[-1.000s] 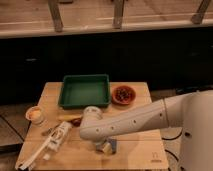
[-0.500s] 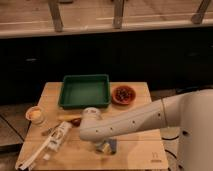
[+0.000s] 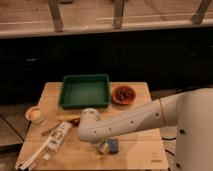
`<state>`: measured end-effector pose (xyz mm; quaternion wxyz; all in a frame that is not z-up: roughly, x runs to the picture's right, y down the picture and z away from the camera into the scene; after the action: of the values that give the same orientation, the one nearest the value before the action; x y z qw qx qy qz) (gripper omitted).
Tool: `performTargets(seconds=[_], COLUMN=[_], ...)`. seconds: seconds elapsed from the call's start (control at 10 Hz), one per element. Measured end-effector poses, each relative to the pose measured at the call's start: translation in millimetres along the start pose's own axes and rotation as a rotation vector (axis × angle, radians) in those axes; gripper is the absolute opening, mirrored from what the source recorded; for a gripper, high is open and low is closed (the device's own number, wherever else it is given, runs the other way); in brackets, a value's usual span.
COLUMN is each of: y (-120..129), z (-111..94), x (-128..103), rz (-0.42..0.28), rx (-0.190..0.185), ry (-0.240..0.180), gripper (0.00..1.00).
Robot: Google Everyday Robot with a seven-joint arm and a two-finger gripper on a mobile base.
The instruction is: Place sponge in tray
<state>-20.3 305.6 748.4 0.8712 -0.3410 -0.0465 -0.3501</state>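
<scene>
The dark green tray (image 3: 85, 91) sits at the back middle of the wooden table, with nothing in it that I can see. The sponge (image 3: 111, 146), blue-grey with a yellowish side, lies on the table near the front edge. My gripper (image 3: 102, 146) is at the end of the white arm, down at the sponge, touching or just over its left end. The arm's wrist hides most of the gripper.
A small round reddish-brown bowl (image 3: 124, 94) stands right of the tray. A small cup (image 3: 35, 114) is at the left edge. A white elongated tool (image 3: 50, 145) lies front left. A small dark brown object (image 3: 75, 120) lies near the wrist.
The arm and gripper have stayed at the sponge; the arm has shifted slightly left and the sponge slightly right.
</scene>
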Motion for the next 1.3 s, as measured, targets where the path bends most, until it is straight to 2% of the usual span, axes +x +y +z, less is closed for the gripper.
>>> performTargets(seconds=[0.2, 0.6, 0.7, 0.8, 1.2, 1.3], y=[-1.3, -2.8, -3.1, -2.5, -1.7, -1.8], z=[-4.1, -9.5, -10.2, -9.9, -8.1, -8.4], x=[1.5, 2.7, 3.1, 3.3, 4.5, 4.8], rz=[-0.006, -0.015, -0.016, -0.018, -0.027, -0.028], rx=[-0.004, -0.007, -0.008, -0.009, -0.011, -0.011], ry=[-0.002, -0.003, -0.003, -0.002, -0.001, -0.001], gripper=[0.4, 0.32, 0.35, 0.45, 0.6, 0.61])
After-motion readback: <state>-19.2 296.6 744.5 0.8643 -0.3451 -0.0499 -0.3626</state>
